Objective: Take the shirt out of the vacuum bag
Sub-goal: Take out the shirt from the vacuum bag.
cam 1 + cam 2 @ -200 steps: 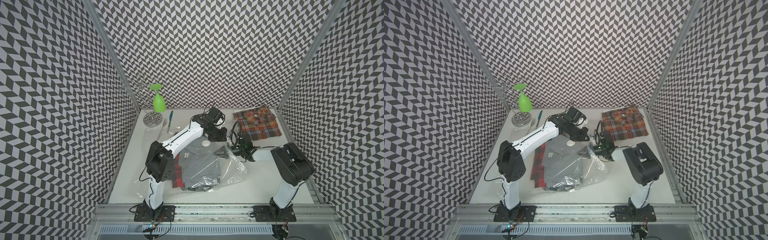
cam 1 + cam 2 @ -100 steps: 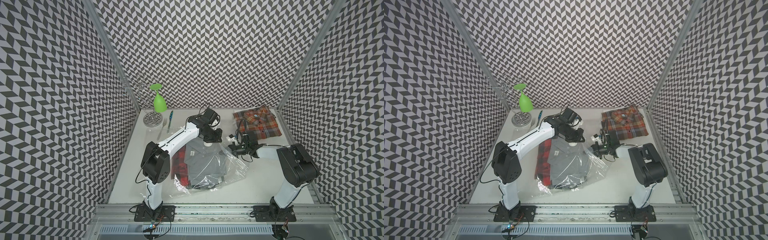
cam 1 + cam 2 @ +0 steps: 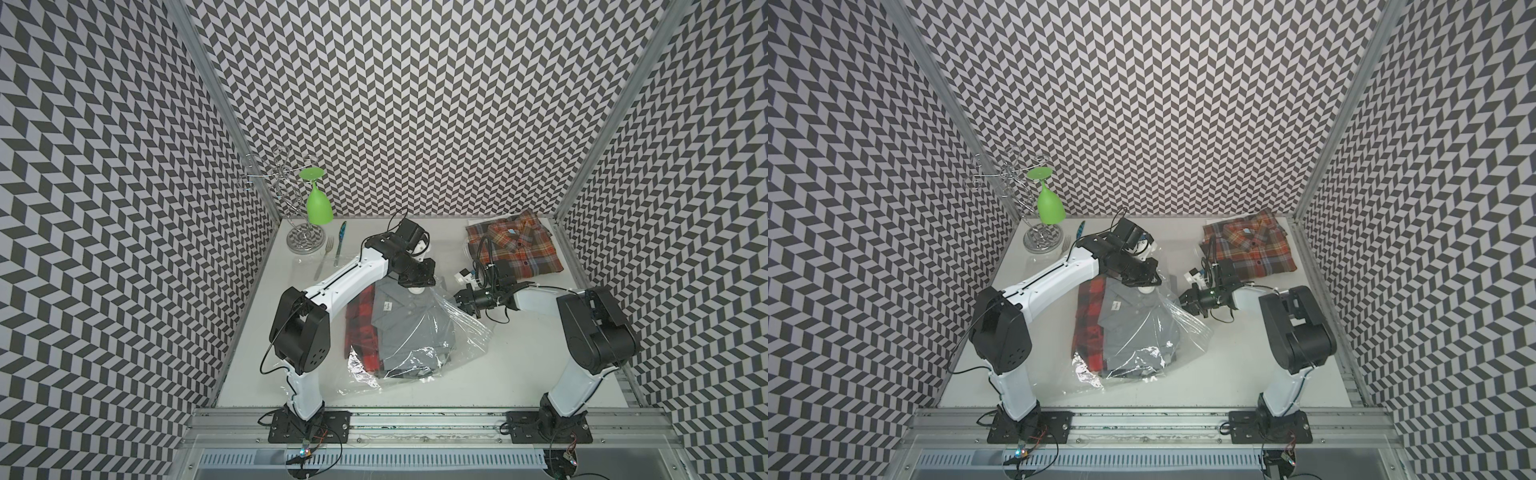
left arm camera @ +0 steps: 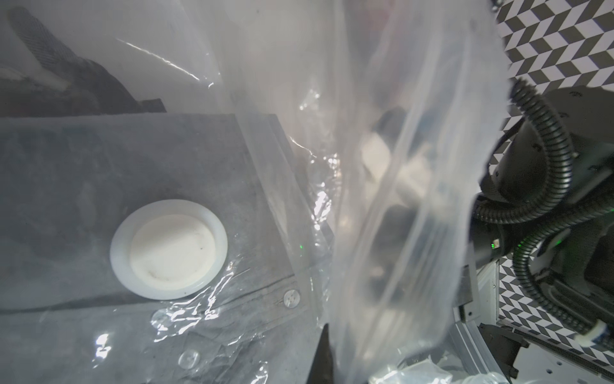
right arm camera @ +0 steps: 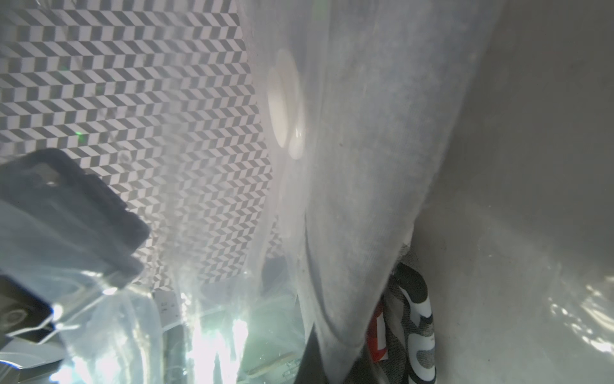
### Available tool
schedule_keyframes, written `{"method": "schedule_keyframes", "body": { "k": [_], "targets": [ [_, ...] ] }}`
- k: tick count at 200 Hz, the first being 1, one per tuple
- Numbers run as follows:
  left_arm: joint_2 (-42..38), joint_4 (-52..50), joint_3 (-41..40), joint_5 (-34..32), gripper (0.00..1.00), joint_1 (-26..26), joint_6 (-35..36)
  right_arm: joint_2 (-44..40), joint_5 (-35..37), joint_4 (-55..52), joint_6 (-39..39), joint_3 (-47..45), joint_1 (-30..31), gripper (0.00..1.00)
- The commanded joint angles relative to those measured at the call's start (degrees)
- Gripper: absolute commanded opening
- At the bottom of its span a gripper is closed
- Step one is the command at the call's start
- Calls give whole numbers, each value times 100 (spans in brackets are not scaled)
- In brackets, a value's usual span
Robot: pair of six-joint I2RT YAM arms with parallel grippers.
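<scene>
The clear vacuum bag (image 3: 449, 332) lies mid-table with a folded grey shirt (image 3: 407, 328) inside and a red-black plaid garment (image 3: 359, 320) at its left side. My left gripper (image 3: 415, 284) is shut on the bag's plastic just above the white valve cap (image 4: 169, 247). In the left wrist view a sheet of plastic rises from that gripper (image 4: 329, 349). My right gripper (image 3: 461, 301) is shut on the bag's far right edge, and the film stretches from it toward the shirt. In the right wrist view that gripper (image 5: 319, 359) pinches plastic, with grey cloth (image 5: 365, 166) close behind.
A folded orange plaid shirt (image 3: 515, 249) lies at the back right corner. At the back left stands a wire rack (image 3: 291, 195) with a green goblet (image 3: 318, 203) hung upside down, and a fork (image 3: 324, 257) and a blue utensil (image 3: 340, 237) beside it. Patterned walls close three sides.
Both arms' elbows have swung outward. The left gripper has drifted slightly left with the plastic. The bag's far edge is pulled up between the two grippers.
</scene>
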Motion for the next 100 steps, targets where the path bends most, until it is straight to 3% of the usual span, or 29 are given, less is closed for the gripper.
{"method": "schedule_keyframes", "body": {
  "k": [1,100],
  "targets": [
    [-194,176,-196,70,0,14,36,-343,109,-243,-309,240,-78,0],
    [-395,398,-805,-2,0,168,10,-970,969,-1483,-1054,182,-501,0]
  ]
}}
